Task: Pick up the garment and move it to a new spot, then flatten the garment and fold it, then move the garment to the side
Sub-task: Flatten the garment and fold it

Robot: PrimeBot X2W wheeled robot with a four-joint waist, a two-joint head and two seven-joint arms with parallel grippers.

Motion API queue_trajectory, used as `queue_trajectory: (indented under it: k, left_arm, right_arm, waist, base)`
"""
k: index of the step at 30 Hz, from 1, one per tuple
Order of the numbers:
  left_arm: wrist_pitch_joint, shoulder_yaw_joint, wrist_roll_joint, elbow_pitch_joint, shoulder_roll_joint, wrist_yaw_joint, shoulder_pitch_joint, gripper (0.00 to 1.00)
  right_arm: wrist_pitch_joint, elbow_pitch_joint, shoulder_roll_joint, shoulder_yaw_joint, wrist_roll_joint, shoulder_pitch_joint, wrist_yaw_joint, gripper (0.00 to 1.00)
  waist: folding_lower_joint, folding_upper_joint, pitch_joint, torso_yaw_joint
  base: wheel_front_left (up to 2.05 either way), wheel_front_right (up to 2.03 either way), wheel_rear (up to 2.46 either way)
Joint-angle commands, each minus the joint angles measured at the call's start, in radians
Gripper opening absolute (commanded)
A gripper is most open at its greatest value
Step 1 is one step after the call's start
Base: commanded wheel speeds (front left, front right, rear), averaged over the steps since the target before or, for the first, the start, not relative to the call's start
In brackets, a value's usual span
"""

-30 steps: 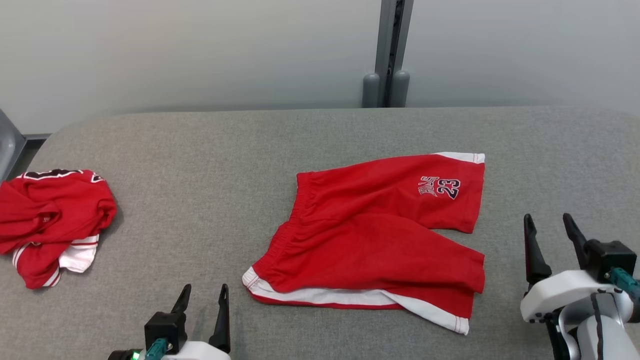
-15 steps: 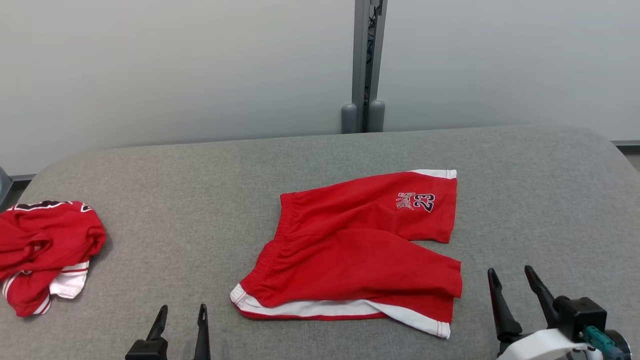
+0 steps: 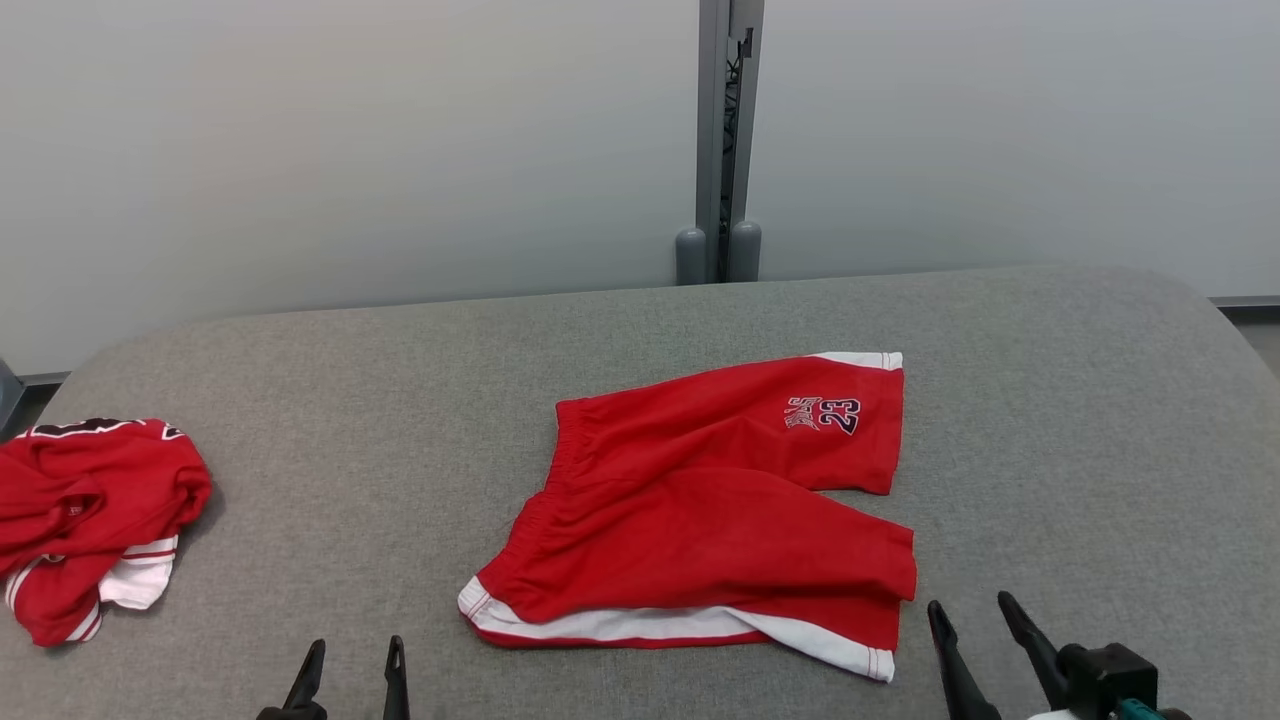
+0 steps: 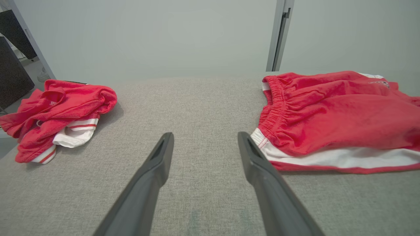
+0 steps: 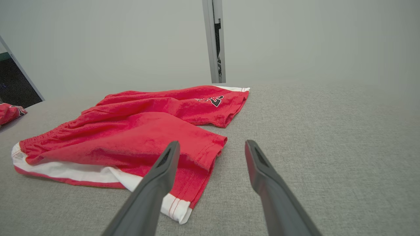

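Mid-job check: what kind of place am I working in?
Probably a lab folding station: a grey fabric-covered table against plain wall panels with a metal post, red shorts spread out, a crumpled red jersey aside.

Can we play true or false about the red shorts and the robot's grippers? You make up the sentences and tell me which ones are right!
1. The red shorts lie on the grey table. True.
2. The left gripper and the right gripper are both open. True.
3. The right gripper is grabbing the shorts. False: it holds nothing and sits just beside the shorts' leg hem.
4. The number on the shorts is 32. False: the number is 23.
5. The shorts are the only clothing on the table. False: a crumpled red and white garment lies at the table's left side, apart from the shorts.
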Motion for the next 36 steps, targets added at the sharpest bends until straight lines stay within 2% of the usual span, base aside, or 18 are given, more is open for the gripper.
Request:
queue_trajectory:
  k: [1,9,17,19,23,24,26,27,28,30,31,36]
  left_arm:
    - [0.000,0.000,0.001,-0.005,0.004,0.003,-0.008,1.00]
    - [0.000,-0.044,-0.025,0.014,0.004,-0.005,-0.043,1.00]
    - [0.000,-0.079,-0.037,0.029,0.004,-0.005,-0.073,1.00]
    - [0.000,-0.085,-0.037,0.031,0.004,-0.007,-0.083,1.00]
    - [0.000,-0.095,-0.048,0.034,0.004,-0.014,-0.102,1.00]
    - [0.000,-0.096,-0.047,0.035,0.004,-0.014,-0.106,1.00]
    - [0.000,-0.099,-0.048,0.036,0.004,-0.015,-0.114,1.00]
    - [0.000,-0.099,-0.048,0.036,0.004,-0.015,-0.114,1.00]
    - [0.000,-0.100,-0.049,0.036,0.004,-0.015,-0.118,1.00]
    - [0.000,-0.100,-0.054,0.036,0.004,-0.017,-0.125,1.00]
    - [0.000,-0.101,-0.060,0.033,0.004,-0.021,-0.129,1.00]
    - [0.000,-0.108,-0.085,0.031,0.004,-0.040,-0.128,1.00]
  right_arm:
    - [0.000,0.009,-0.006,0.008,0.000,0.002,0.000,1.00]
    - [0.000,0.139,-0.006,0.124,0.037,-0.028,0.000,1.00]
    - [0.000,0.193,-0.006,0.160,0.042,-0.064,0.000,1.00]
    - [0.000,0.199,-0.006,0.161,0.042,-0.074,0.000,0.90]
    - [0.000,0.223,-0.006,0.157,0.045,-0.097,0.000,0.81]
    - [0.000,0.236,-0.006,0.160,0.042,-0.101,0.000,0.68]
    - [0.000,0.247,-0.006,0.163,0.041,-0.112,0.000,0.50]
    - [0.000,0.247,-0.006,0.163,0.041,-0.112,0.000,0.50]
    - [0.000,0.252,-0.006,0.165,0.037,-0.117,0.000,0.45]
    - [0.000,0.256,-0.006,0.168,0.038,-0.125,0.000,0.09]
    - [0.000,0.255,-0.006,0.170,0.035,-0.127,0.000,0.00]
    - [0.000,0.227,-0.018,0.124,0.022,-0.118,0.000,0.00]
  waist:
    - [0.0000,-0.0001,0.007,0.000]
    - [0.0000,-0.0001,0.059,0.015]
    - [0.0000,-0.0001,0.095,0.025]
    - [0.0000,-0.0001,0.108,0.027]
    - [0.0000,-0.0001,0.130,0.031]
    - [0.0000,-0.0001,0.134,0.031]
    - [0.0000,-0.0001,0.141,0.032]
    - [0.0000,-0.0001,0.141,0.032]
    - [0.0000,-0.0001,0.145,0.033]
    - [0.0000,-0.0001,0.151,0.032]
    - [0.0000,-0.0001,0.153,0.030]
    - [0.0000,-0.0001,0.158,0.013]
  base:
    - [0.00,0.00,0.00]
    - [0.00,0.00,0.00]
    - [0.00,0.00,0.00]
    - [0.00,0.00,0.00]
    - [0.00,0.00,0.00]
    - [0.00,0.00,0.00]
    - [0.00,0.00,0.00]
    - [0.00,0.00,0.00]
    - [0.00,0.00,0.00]
    - [0.00,0.00,0.00]
    - [0.00,0.00,0.00]
    - [0.00,0.00,0.00]
